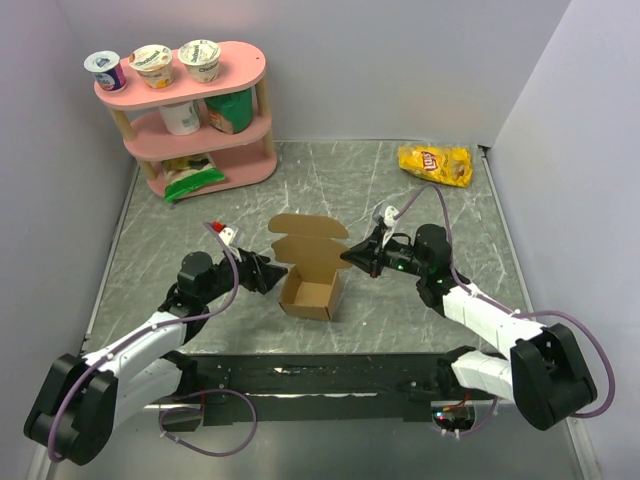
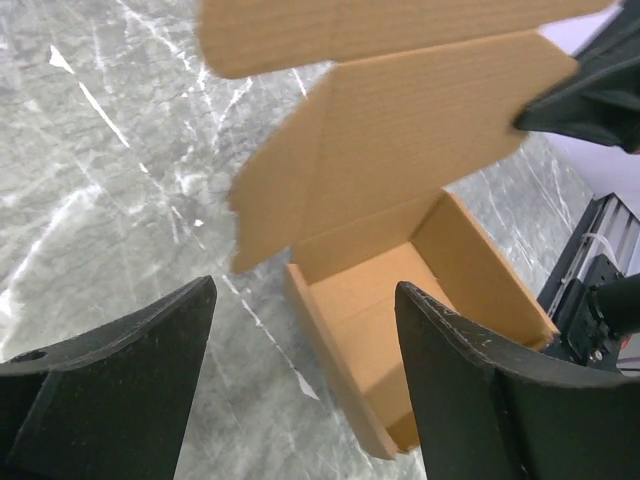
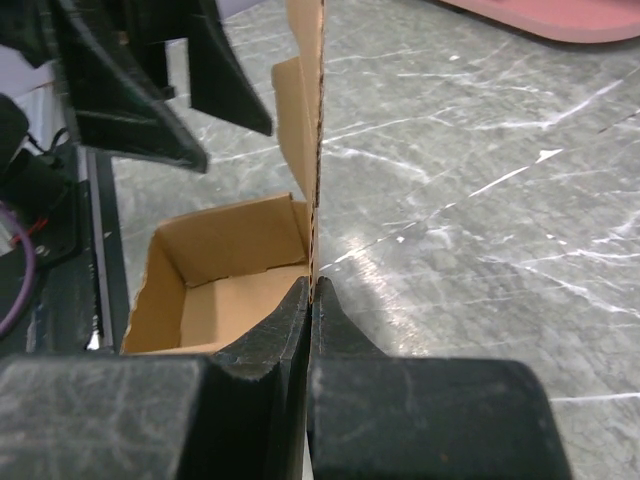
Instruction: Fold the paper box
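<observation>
The paper box point(image 1: 310, 292) is plain brown cardboard, a small open tray with its lid panel point(image 1: 305, 238) raised behind it, in the middle of the table. My right gripper point(image 1: 348, 256) is at the box's right side, shut on the edge of an upright cardboard panel point(image 3: 318, 150), which is pinched between the tips point(image 3: 312, 284). My left gripper point(image 1: 272, 272) is just left of the box. It stands open point(image 2: 305, 288) with nothing between its fingers, and the tray point(image 2: 400, 300) lies a little beyond them.
A pink three-tier shelf point(image 1: 240, 130) with yogurt cups and a green bag stands at the back left. A yellow chip bag point(image 1: 436, 164) lies at the back right. Grey walls close in the marble table point(image 1: 500, 260) on three sides.
</observation>
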